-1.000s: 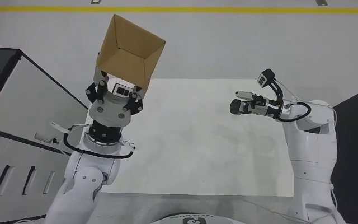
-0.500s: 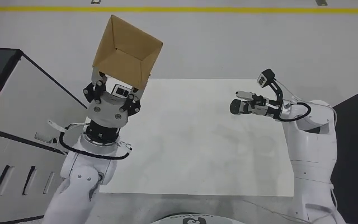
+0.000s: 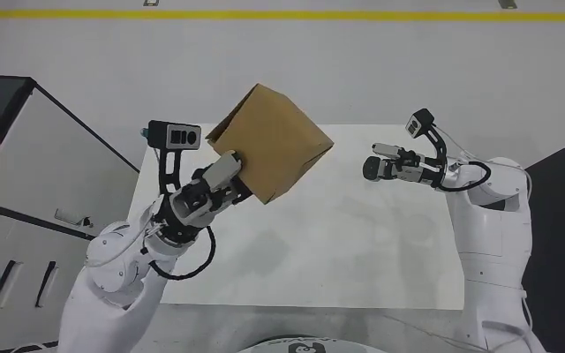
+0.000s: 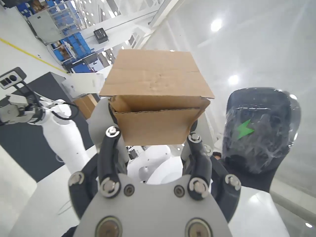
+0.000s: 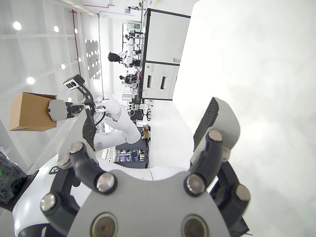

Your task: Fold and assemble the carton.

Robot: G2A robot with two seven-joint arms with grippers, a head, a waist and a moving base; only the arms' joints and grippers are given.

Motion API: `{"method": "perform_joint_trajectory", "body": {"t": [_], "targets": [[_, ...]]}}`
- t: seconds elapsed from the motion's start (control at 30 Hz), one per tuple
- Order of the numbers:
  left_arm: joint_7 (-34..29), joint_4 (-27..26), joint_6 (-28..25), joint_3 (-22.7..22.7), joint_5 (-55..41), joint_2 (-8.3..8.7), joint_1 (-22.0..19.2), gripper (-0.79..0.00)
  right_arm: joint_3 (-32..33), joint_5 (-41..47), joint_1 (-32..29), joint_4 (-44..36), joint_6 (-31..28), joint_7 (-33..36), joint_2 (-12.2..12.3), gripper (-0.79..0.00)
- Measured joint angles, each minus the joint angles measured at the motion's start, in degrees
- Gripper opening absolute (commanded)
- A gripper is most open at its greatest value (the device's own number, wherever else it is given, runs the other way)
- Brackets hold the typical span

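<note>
From the top: clamping the tilted carton [image 3: 272, 141] in the left gripper [image 3: 235, 173], raised above the left part of the table [image 3: 353, 256], with the opening turned out of sight; hanging the right gripper [image 3: 369, 168] well apart, over the right side. At the left wrist: clamping the carton across its width, fingertips partly hidden behind it. At the right wrist: spreading the jaws wide, grasping nothing.

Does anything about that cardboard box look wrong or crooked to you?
Nothing looks damaged, but the carton hangs tilted in mid-air, clamped across its width by the left gripper above the table rather than resting on it. Its gripped end is open, with a flap sticking out unfolded.
</note>
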Motion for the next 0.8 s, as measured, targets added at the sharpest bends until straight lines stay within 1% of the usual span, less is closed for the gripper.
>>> {"method": "perform_joint_trajectory", "body": {"t": [0.13, 0.2, 0.3, 0.37, 0.47, 0.6, 0.73, 0.77, 0.8], "targets": [[0.1, 0.0, 0.1, 0.0, -0.8, 0.00, 0.0, -0.785, 0.0, 0.0, 0.0, 0.0, 0.0, 0.0, 0.0, 0.000], [-1.0, -0.7, -0.6, -0.4, 0.4, 0.12, -0.8, -0.785, 0.0, 0.0, 0.0, 0.0, 0.0, 0.0, 0.0, 0.000], [-5.7, -0.5, -5.2, -1.3, 7.7, 0.28, -2.9, -0.785, 0.0, 0.0, 0.0, 0.0, 0.0, 0.0, 0.0, 0.000], [-8.9, 0.0, -8.2, -2.7, 14.6, 0.52, -4.4, -0.785, 0.0, 0.0, 0.0, 0.0, 0.0, 0.0, 0.0, 0.000], [-12.5, 0.5, -11.5, -3.9, 22.2, 0.83, -5.7, -0.785, 0.0, 0.0, 0.0, 0.0, 0.0, 0.0, 0.0, 0.000], [-14.1, 0.8, -16.4, -4.8, 28.1, 1.03, -7.5, -0.785, 0.0, 0.0, 0.0, 0.0, 0.0, 0.0, 0.0, 0.000], [-12.8, 0.9, -24.0, -5.2, 33.8, 1.02, -9.2, -0.785, 0.0, 0.0, 0.0, 0.0, 0.0, 0.0, 0.0, 0.000], [-12.6, 0.8, -25.2, -5.1, 34.4, 1.01, -9.3, -0.785, 0.0, 0.0, 0.0, 0.0, 0.0, 0.0, 0.0, 0.000], [-12.5, 0.8, -25.2, -5.1, 34.4, 1.01, -9.3, -0.785, 0.0, 0.0, 0.0, 0.0, 0.0, 0.0, 0.0, 0.000]]}}
